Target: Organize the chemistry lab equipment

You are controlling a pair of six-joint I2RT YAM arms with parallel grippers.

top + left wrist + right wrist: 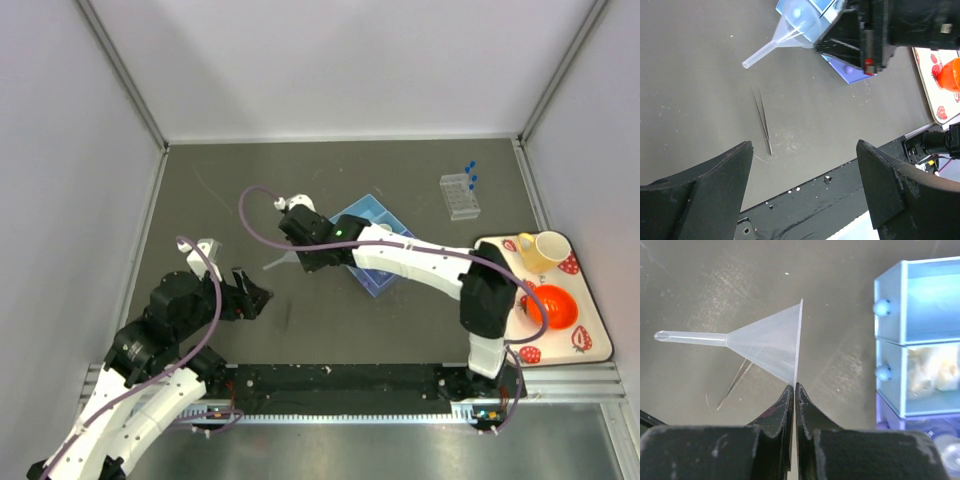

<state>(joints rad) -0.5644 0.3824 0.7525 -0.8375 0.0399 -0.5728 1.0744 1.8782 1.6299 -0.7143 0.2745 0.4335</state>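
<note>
Right wrist view showed the right fingers [782, 410] pinched shut on the thin rim of a clear, smooth plastic funnel [765, 342], its narrow stem pointing frame-left over the dark scuffed surface [700, 280], a pale blue drawer box [920, 340] with round knobs at right. Left wrist view showed the left fingers [715, 175] spread wide, holding nothing, slim metal tweezers [762, 120] lying at centre. Only the top view caught the clear holed tube rack [459, 196], upper right.

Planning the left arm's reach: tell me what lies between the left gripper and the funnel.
Only thin metal tweezers, flat on the table, lie between the left gripper and the funnel; the rest is bare. The left wrist view shows it.
</note>
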